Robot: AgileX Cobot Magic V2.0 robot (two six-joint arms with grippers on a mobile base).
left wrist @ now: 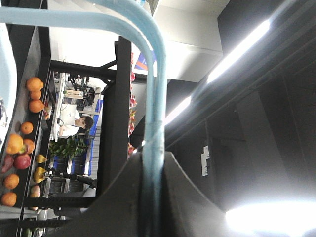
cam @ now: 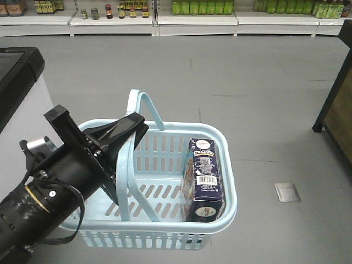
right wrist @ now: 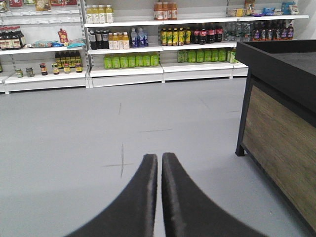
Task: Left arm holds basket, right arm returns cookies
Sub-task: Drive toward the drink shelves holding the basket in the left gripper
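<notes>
Two hands: your left hand [cam: 137,125] clamps the basket [cam: 165,237] by its handles [cam: 137,93]; your right hand [right wrist: 159,157] is closed, empty. The cookies [cam: 204,176] lie in the basket.

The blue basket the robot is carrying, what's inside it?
One dark navy cookies carton lies along the right wall of the basket. The slotted floor beside it looks bare, but the left gripper, clamped on a handle, covers the left rear corner.
</notes>
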